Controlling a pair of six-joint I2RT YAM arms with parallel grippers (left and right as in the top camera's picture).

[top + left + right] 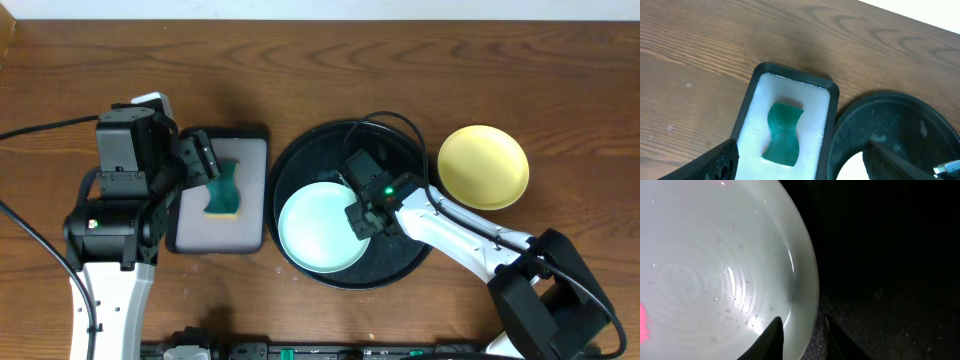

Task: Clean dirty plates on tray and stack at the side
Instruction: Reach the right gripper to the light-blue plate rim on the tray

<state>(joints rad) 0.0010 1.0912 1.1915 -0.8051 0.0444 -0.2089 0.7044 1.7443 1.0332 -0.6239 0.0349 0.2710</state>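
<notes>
Wooden table (pixel 300 60), black tray (pixel 310 160), mint plate (pixel 315 230)

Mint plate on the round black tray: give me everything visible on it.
Small, round mint plate, pale green, glossy like plastic, faint concentric rings in the well, shallow raised rim. Small specks dot it. It lies flat, face up, in the left half of the black tray. The right claw straddles its rim toward the tray's middle, one finger inside, one outside, a gap showing on the outer side.
</notes>
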